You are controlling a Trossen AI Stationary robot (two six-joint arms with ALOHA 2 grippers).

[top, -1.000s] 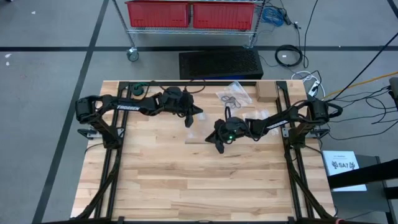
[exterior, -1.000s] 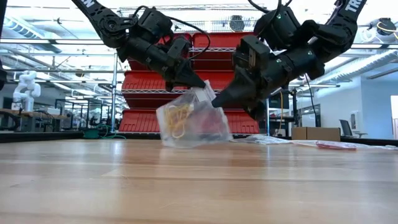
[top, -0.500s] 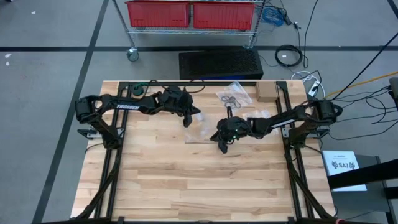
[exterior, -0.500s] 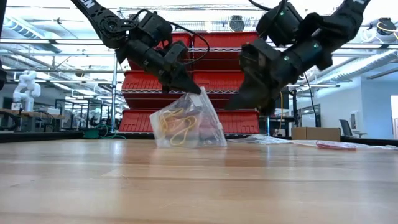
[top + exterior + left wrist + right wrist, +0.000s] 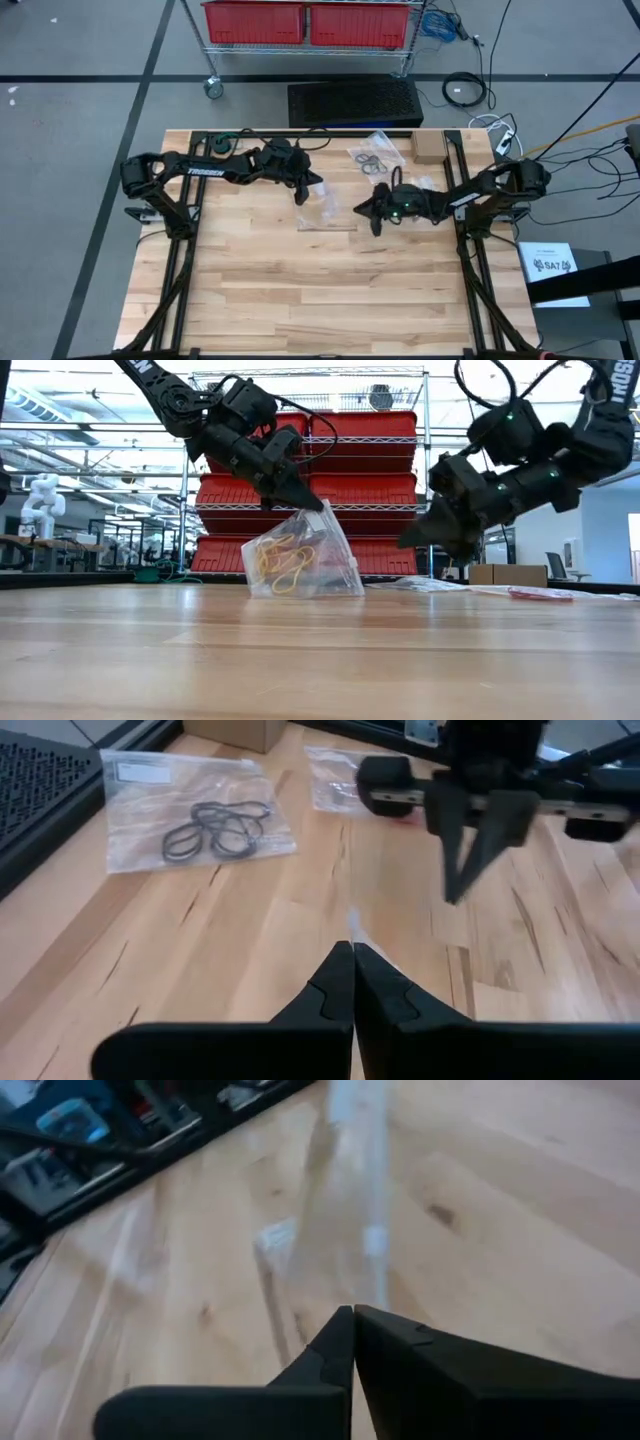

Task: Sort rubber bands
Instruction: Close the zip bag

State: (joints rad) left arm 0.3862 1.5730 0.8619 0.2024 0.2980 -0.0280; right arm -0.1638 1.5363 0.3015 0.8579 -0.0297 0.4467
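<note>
Yellowish-tan rubber bands (image 5: 285, 563) fill a clear bag (image 5: 305, 558) at table centre, its top pinched by the clenched left gripper (image 5: 312, 506). The right gripper (image 5: 410, 540) (empty, fingers together) hovers at its 3 o'clock. "TROSSEN" marks the left arm (image 5: 205, 172).

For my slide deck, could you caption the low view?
Left gripper pinches the top of a clear bag of rubber bands resting on the table; right gripper hangs beside it.

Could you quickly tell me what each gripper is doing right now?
Left gripper: shut on the clear bag of rubber bands, holding its top corner.
Right gripper: shut, holding nothing.
</note>
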